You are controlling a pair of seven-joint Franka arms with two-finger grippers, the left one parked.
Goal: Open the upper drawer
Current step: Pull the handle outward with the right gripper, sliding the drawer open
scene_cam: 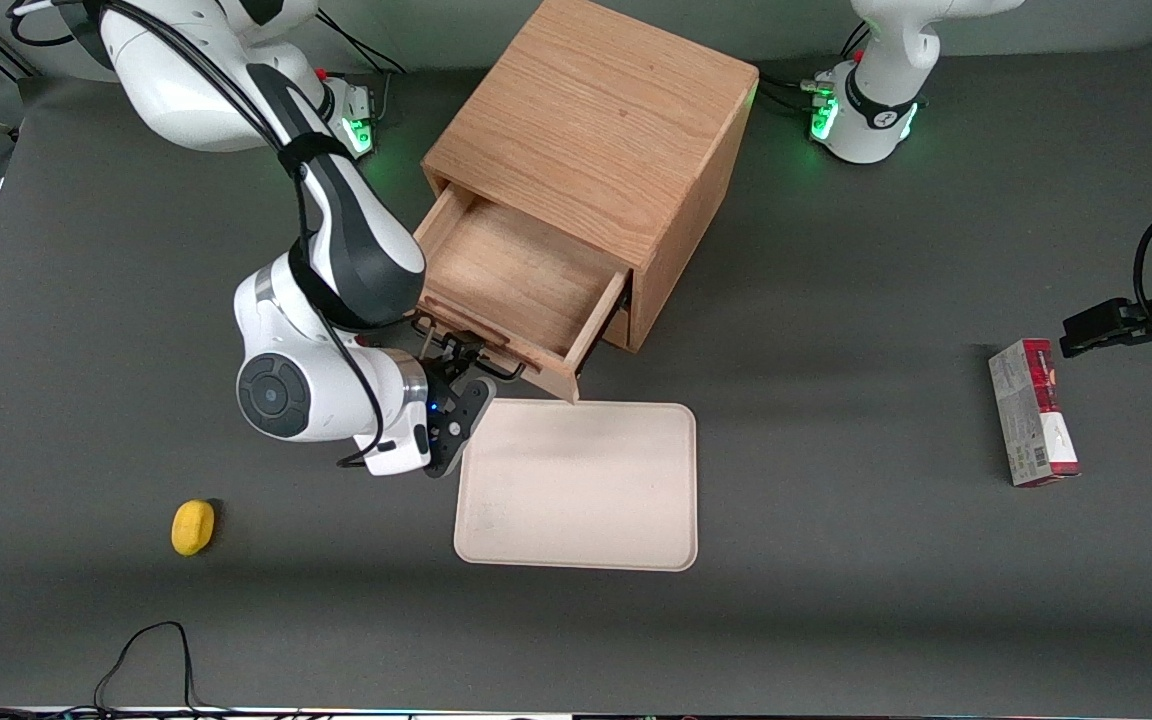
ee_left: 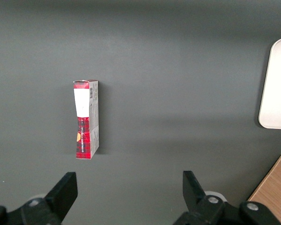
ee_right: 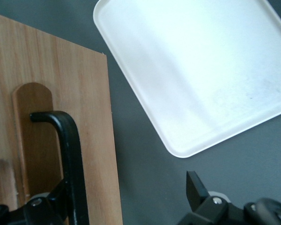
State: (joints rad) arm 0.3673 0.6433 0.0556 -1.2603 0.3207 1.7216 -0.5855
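Note:
The oak cabinet (scene_cam: 596, 120) stands at the back of the table. Its upper drawer (scene_cam: 511, 280) is pulled well out, showing a bare wooden inside. The black bar handle (scene_cam: 466, 350) runs along the drawer front, which faces the front camera. My right gripper (scene_cam: 458, 372) is at that handle, just above the tray's edge. In the right wrist view the handle (ee_right: 71, 159) stands off the drawer front (ee_right: 91, 117), close beside one finger (ee_right: 47, 206). The other finger (ee_right: 195, 187) is far off over the mat. The gripper (ee_right: 124, 199) is open and grips nothing. The lower drawer is hidden under the open one.
A cream tray (scene_cam: 576, 485) lies flat on the mat right in front of the open drawer; it also shows in the right wrist view (ee_right: 201, 70). A small yellow object (scene_cam: 193, 526) lies toward the working arm's end. A red carton (scene_cam: 1031, 412) lies toward the parked arm's end.

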